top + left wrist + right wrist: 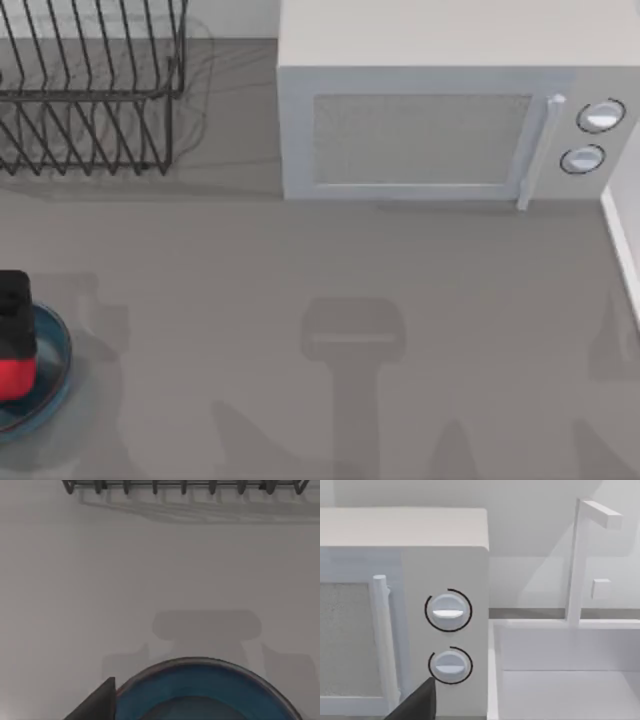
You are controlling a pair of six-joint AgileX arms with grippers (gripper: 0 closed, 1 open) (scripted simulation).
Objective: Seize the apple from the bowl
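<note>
Your table (300, 300) carries the microwave (440, 130) along its far edge toward the right, door shut, two dials at its right end. The wire dish rack (90, 90) sits in the far left corner. At the left edge near you lies the bowl (55, 345), the apple (15, 375) inside it. Your left gripper (12, 315) is directly over the apple; you cannot tell how its fingers stand.
</note>
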